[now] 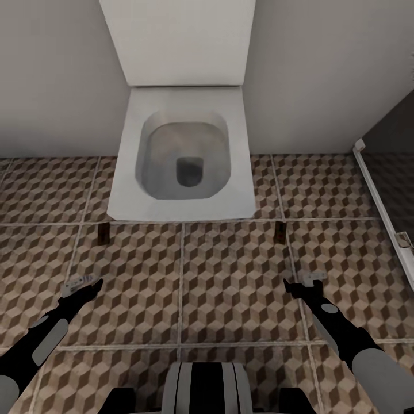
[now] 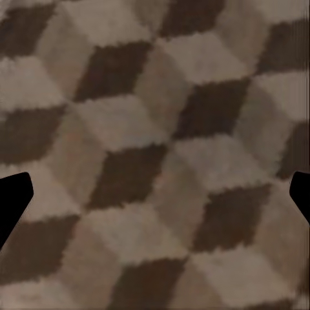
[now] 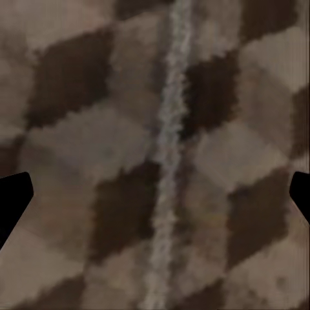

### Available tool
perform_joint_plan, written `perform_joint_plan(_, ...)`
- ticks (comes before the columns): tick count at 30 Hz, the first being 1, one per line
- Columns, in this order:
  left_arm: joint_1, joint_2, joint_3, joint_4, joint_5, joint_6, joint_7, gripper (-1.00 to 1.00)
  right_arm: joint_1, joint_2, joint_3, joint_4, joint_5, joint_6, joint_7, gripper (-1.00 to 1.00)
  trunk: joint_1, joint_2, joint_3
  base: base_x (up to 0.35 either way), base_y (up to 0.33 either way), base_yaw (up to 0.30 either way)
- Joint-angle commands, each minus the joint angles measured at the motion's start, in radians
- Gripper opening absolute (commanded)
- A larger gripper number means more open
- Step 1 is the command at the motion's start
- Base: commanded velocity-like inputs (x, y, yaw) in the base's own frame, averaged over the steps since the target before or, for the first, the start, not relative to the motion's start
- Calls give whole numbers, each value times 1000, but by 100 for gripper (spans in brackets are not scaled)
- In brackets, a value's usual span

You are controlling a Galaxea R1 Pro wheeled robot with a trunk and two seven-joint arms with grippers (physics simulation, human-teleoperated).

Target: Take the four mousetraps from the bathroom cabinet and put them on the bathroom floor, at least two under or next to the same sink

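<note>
Two mousetraps lie flat on the cube-patterned bathroom floor (image 1: 230,287), just in front of the toilet's front corners: one on the left (image 1: 104,233) and one on the right (image 1: 280,231). My left gripper (image 1: 82,284) hovers low over the tiles a short way nearer me than the left mousetrap. My right gripper (image 1: 303,282) hovers likewise near the right one. Both wrist views look straight onto bare tiles (image 2: 155,155) (image 3: 84,155), with the black fingertips (image 2: 13,200) (image 3: 13,200) far apart and nothing between them. The cabinet and the sink are out of view.
A white square toilet (image 1: 181,155) with its lid raised stands against the pale wall ahead. At the right a white-framed glass shower partition (image 1: 379,195) runs along the floor. My base (image 1: 204,388) shows at the bottom edge.
</note>
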Motion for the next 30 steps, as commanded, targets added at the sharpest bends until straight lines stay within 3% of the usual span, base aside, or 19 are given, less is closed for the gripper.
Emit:
perform_joint_plan(1,0,1,-5,0,10,-2,0,100,-1,-1,7,1,-11,-4,-1,100,-1,0,4,0,0,0)
perform_joint_plan(30,0,-11,-10,3,7,2,6,100,-1,-1,7,1,-11,-4,1,100,-14,7,116,0,0,0)
